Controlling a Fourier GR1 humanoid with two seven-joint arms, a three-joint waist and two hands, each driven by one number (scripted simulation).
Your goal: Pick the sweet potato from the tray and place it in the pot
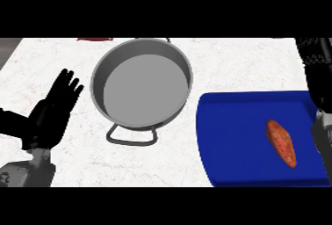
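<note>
White marbled stone formed the surface [246,61], which carried every item listed below.

Pot [100,74]: grey metal, round, with a looped handle on the side nearest the viewer and a second handle just visible at the far rim. It stood a little left of centre. Its inside was plain grey, with nothing in it.

Tray [240,132]: deep blue, rectangular with rounded corners and a raised lip. It lay to the right of the pot, its far-left corner close to the pot's rim, and it ran off the view's lower and right sides.

Sweet potato [281,143]: orange-red with a speckled skin, long and tapered at both ends. It lay on the right part of the tray, lengthwise from far to near, well apart from the pot and touched by neither hand.

Left hand [55,110]: black, on a grey forearm entering at the lower left. It was held flat and open with the fingers straight and pointing away from the viewer. It held nothing and stood beside the pot without touching it.

Right hand [318,74]: a dark shape along the right edge, above the tray's far-right corner and largely cut off by the frame. Whether it was open or closed could not be told.

Small red object [95,38]: at the far edge of the surface, beyond the pot, mostly cut off and not identifiable.
</note>
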